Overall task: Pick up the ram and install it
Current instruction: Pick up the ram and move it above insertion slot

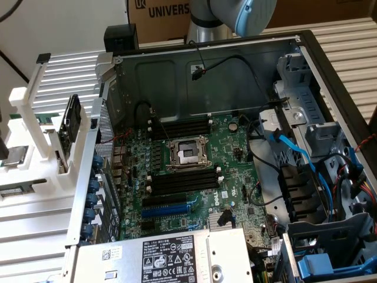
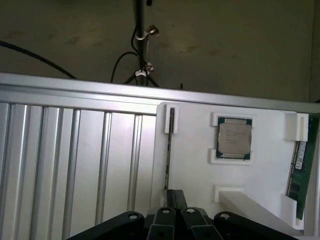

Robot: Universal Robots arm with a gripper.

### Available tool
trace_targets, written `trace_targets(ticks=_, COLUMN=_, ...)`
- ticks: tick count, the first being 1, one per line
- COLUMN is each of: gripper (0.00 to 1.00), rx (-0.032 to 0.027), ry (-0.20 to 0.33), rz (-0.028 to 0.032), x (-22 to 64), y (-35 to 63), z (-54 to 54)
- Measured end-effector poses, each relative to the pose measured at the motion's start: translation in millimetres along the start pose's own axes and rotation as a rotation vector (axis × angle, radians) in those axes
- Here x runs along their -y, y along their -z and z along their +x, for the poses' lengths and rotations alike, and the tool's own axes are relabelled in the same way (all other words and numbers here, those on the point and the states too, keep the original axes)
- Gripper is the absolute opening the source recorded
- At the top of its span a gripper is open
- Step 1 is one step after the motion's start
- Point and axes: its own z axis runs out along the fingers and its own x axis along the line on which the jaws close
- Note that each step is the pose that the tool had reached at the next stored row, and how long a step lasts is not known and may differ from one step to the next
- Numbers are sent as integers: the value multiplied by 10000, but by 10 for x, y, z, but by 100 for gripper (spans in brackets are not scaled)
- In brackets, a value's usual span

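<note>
1. You are working in a robotics lab set up for computer assembly.
2. An open computer case [image 1: 177,76] is lying on its side, showing its motherboard [image 1: 194,183].
3. A robot arm [image 1: 235,15] is standing behind it, near a cardboard box [image 1: 159,17] printed "UNIVERS".
4. A ribbed aluminium counter [image 2: 75,165] is carrying a white fixture [image 2: 195,165] that is holding a processor [image 2: 234,138] and the ram [image 2: 299,170].
5. A thin stand [image 2: 140,50] is carrying clipped cables.

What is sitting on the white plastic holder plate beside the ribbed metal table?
A square silver processor chip in a framed recess, the green ram stick at one edge, and a thin dark strip seen edge-on. What lies beneath them is covered.
</note>
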Motion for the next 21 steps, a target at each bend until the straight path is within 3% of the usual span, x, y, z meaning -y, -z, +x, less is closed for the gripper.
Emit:
trace_targets(ticks=19, gripper=10, rx=0, ry=0, rz=0, x=27, y=-368, z=31)
trace_targets(ticks=21, gripper=10, rx=0, ry=10, rz=-8, x=27, y=-373, z=31)
